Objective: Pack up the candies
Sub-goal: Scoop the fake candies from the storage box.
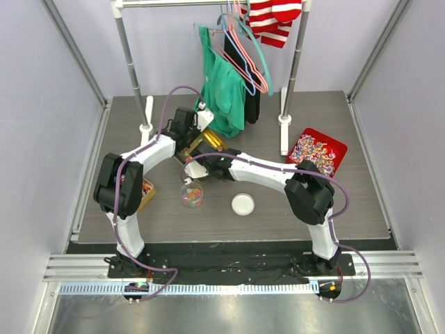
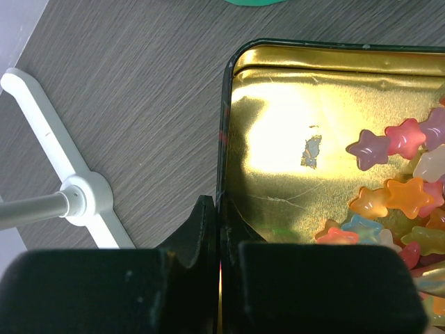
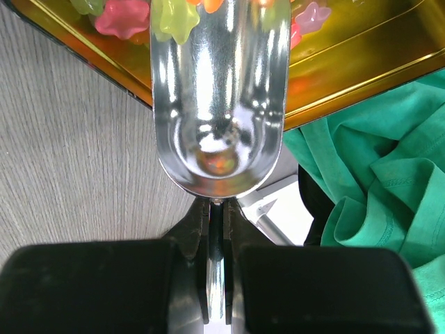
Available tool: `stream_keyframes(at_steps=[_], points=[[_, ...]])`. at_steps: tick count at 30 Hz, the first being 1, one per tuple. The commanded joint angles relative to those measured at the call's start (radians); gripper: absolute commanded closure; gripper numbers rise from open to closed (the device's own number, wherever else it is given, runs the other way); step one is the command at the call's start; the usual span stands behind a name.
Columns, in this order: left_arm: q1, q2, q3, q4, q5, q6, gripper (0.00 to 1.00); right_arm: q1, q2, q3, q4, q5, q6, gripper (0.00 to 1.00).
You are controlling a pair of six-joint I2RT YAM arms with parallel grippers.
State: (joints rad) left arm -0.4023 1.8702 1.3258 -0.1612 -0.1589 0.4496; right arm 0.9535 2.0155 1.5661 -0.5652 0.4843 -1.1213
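Nearest the bases, a clear jar [image 1: 192, 196] holding what look like colourful sweets stands at nine o'clock of a round white lid [image 1: 243, 204]. Beyond, the right gripper [image 3: 216, 212] pinches a shiny steel scoop [image 3: 219, 90] by its handle. The left gripper [image 2: 217, 209] clamps the rim of a gold rectangular tin [image 2: 278, 139]. Translucent star-shaped candies [image 2: 396, 198] lie at the tin's seven-o'clock side.

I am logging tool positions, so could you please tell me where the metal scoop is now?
In the right wrist view, the metal scoop is clamped by its handle in the right gripper, its bowl reaching over the rim of the gold tin.
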Motion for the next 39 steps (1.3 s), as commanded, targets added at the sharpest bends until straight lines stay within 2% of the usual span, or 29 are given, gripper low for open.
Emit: stream_keyframes(at_steps=[1,7,15,21,26,39], points=[[-0.033,-0.019,0.038,0.065,0.082,-0.089,1.00,0.045,0.020,-0.050,0.082,-0.191,-0.003,0.99],[-0.035,-0.008,0.035,0.061,0.082,-0.112,1.00,0.045,0.035,-0.043,0.087,-0.262,0.084,0.99],[-0.033,-0.008,0.039,0.054,0.045,-0.123,1.00,0.047,0.057,0.000,0.090,-0.254,0.187,0.99],[-0.033,-0.019,0.029,0.043,-0.013,-0.152,1.00,0.044,0.042,-0.020,0.106,-0.256,0.374,0.99],[-0.035,-0.019,0.012,0.040,-0.033,-0.167,1.00,0.030,-0.029,-0.099,0.221,-0.271,0.498,0.99],[-0.015,0.018,0.000,0.051,-0.021,-0.226,1.00,-0.030,-0.207,-0.258,0.393,-0.239,0.609,0.99]])
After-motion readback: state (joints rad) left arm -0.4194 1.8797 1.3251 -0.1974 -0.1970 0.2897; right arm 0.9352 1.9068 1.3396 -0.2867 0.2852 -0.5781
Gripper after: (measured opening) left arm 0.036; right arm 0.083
